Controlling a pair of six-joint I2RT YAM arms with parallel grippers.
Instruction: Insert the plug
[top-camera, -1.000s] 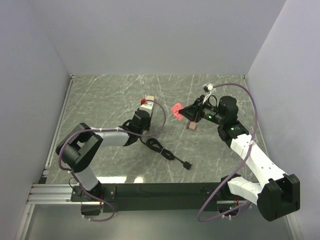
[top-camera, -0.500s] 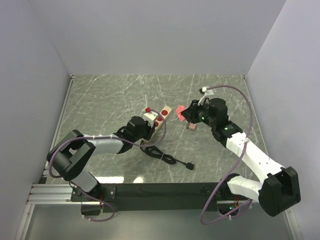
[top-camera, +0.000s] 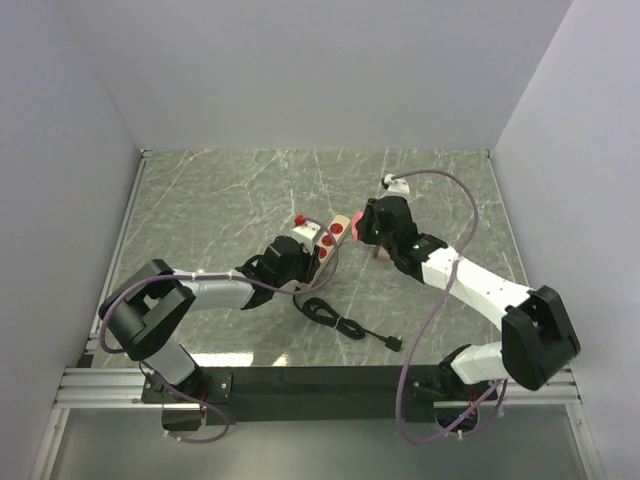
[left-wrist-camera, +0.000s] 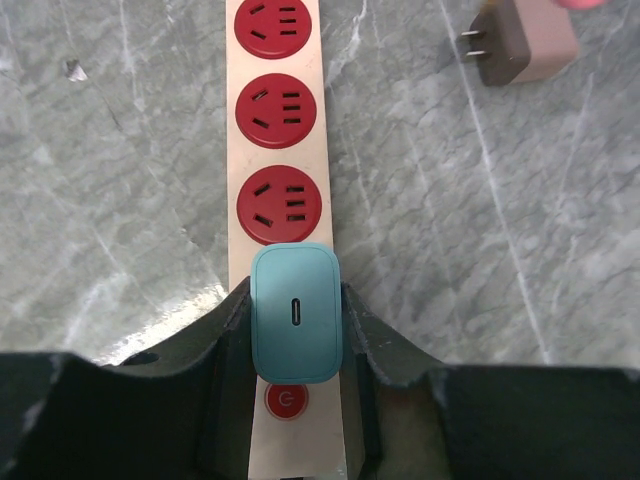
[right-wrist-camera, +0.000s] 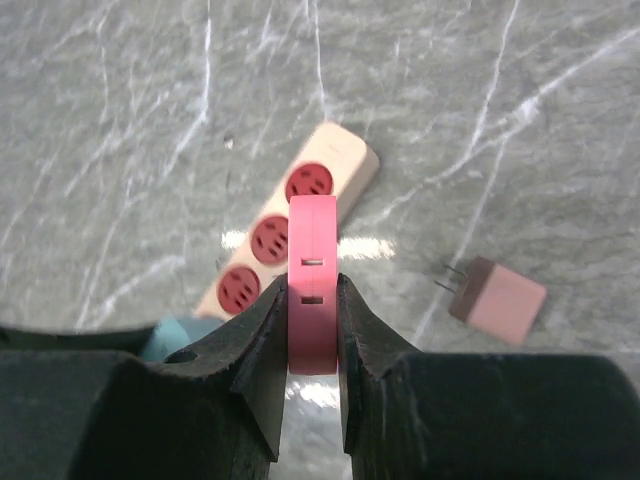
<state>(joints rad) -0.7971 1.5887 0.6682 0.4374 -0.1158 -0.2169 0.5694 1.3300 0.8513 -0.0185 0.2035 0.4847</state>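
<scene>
A beige power strip (top-camera: 333, 228) with red sockets lies diagonally mid-table. My left gripper (top-camera: 296, 254) is shut on a teal plug (left-wrist-camera: 296, 313) that sits on the strip (left-wrist-camera: 277, 130) just above its red power button (left-wrist-camera: 286, 400); three red sockets beyond it are free. My right gripper (top-camera: 369, 226) is shut on a flat pink plug (right-wrist-camera: 313, 285), held above the table over the strip's far end (right-wrist-camera: 340, 158). The teal plug also shows at the lower left of the right wrist view (right-wrist-camera: 180, 335).
A mauve adapter with two prongs (top-camera: 382, 252) lies on the table right of the strip, also in both wrist views (left-wrist-camera: 520, 45) (right-wrist-camera: 497, 298). The strip's black cable (top-camera: 335, 318) coils toward the front, ending in a black plug (top-camera: 394, 343).
The strip has swung down to lie diagonally as my left gripper moved right. My right gripper has turned and lowered the pink plug toward the strip's far end. The black cable shifted right.
</scene>
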